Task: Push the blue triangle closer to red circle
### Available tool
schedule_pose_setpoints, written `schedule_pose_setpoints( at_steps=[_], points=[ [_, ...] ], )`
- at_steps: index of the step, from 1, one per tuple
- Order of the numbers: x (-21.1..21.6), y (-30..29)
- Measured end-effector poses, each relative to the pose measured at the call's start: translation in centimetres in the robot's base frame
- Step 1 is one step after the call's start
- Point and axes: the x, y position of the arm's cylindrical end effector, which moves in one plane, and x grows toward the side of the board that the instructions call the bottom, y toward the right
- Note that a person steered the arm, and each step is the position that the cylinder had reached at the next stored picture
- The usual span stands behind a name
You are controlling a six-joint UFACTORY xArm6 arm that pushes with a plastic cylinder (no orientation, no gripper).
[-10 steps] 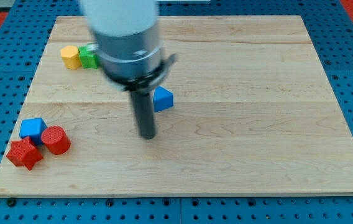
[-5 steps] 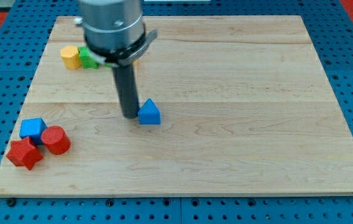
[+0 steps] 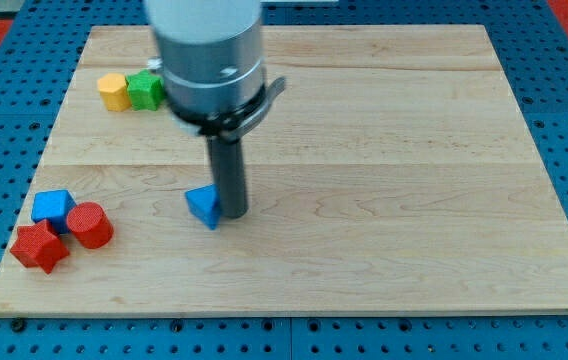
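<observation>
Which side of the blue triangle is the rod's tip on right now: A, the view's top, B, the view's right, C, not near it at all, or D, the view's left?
B: my tip stands right against the blue triangle on the view's right side.

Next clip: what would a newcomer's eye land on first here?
The big grey arm dropping from the view's top, its dark rod ending at my tip, right against the blue triangle's right side near the board's middle. Next, the cluster at lower left: red circle, blue cube and another red block, well left of the triangle.
</observation>
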Motion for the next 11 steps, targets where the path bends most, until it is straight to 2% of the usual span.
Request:
schedule_pose_setpoints(
  at_steps=[1,2,3,5,6,7,8,9,10,11],
  points=[
    [0.0,1.6],
    [-2.8,4.7],
    [-3.0,1.4],
    [0.5,-5.0],
    [-0.9,-4.2],
    [-4.1,-3.6],
    [-3.3,-6.3],
    [0.4,-7.5],
    [1.8,-7.2],
    [1.7,-3.3]
  ],
)
